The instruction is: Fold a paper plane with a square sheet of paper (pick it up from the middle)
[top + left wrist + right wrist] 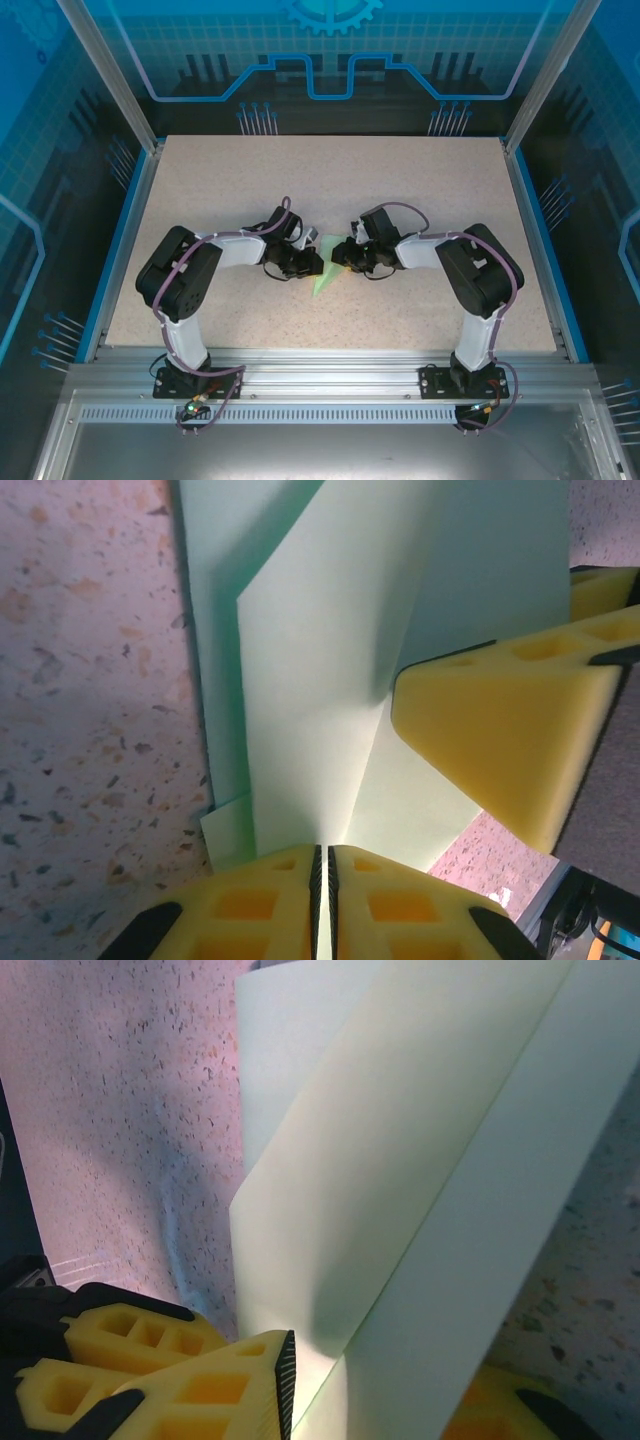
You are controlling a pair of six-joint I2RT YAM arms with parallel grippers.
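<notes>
You have open room over the far half of the speckled beige tabletop [330, 175] and the near middle strip. The centre is crowded: the left gripper [314, 263] and right gripper [343, 258] meet almost tip to tip over the folded pale mint-green paper [322, 283]. The left arm's black elbow [178, 268] and the right arm's black elbow [485, 268] block both sides.

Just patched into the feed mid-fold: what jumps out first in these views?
The pale green paper, partly folded, sits at the table's centre where both arms meet. In the left wrist view the left gripper is pinched shut on one edge, and a yellow finger of the right gripper reaches in over it.
</notes>
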